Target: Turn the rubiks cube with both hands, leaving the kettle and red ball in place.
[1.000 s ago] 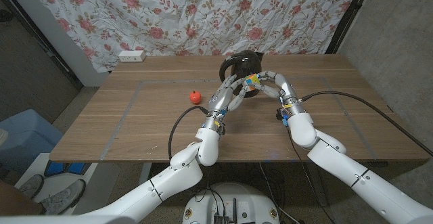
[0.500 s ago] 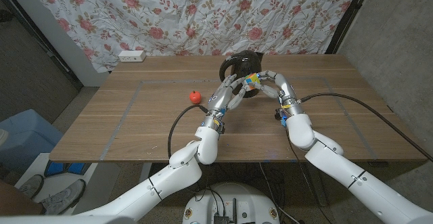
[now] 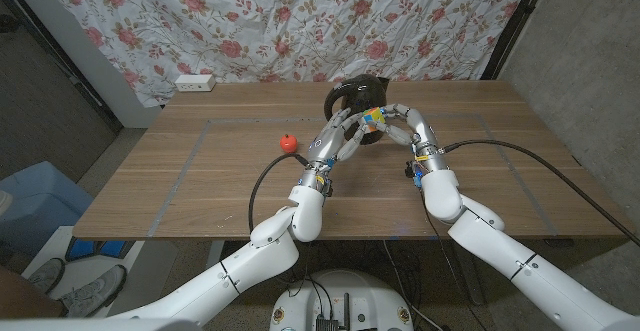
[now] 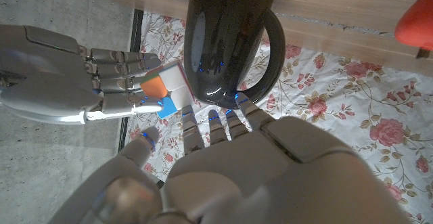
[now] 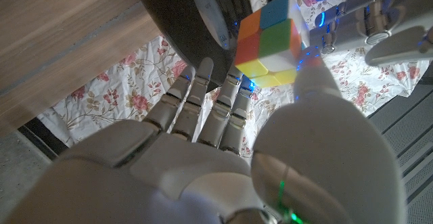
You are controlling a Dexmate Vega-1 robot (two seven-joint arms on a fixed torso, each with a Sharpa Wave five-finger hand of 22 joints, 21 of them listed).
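A rubiks cube [image 3: 372,121] is held up off the table in front of the black kettle [image 3: 355,95]. My right hand [image 3: 408,127] grips the cube [image 4: 166,93] between its fingers [image 4: 115,82] and its thumb [image 5: 318,82], which presses on the cube [image 5: 270,41]. My left hand [image 3: 336,141] reaches up to the cube's other side with its fingers [image 4: 216,126] spread. One fingertip is right beside the cube, and I cannot tell whether it touches. The red ball [image 3: 290,142] lies on the table left of my left hand, and it also appears as the ball [image 4: 416,17].
The kettle [image 4: 230,34] stands just behind the hands, close to the left fingertips. A white power strip [image 3: 195,83] lies at the table's far left edge. Bare wooden tabletop [image 3: 500,161] spreads to both sides. A flowered curtain hangs behind.
Hardly anything: the right forearm has edged slightly to the left, while the cube, both hands, the kettle and the ball stay where they were.
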